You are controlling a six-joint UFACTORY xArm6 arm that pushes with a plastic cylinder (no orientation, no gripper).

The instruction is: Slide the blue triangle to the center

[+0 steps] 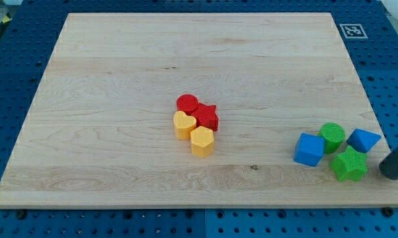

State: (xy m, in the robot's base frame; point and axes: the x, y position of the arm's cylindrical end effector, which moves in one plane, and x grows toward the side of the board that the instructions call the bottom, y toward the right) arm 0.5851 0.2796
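Board [119, 99]: green star [349, 164], green cylinder [332, 136] flank blue triangle [363, 140]; my tip [389, 173] seemingly apart, gripless.

Single view, high and angled down onto the board [119, 99], seen from its near long edge. Whole board in frame, far edge narrower toward the view's top. Blue pegboard [14, 79] borders every side.

My tip [389, 173] at view's lower right

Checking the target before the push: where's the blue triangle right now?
The blue triangle sits near the board's right edge, low in the view, just right of the green cylinder and above the green star.
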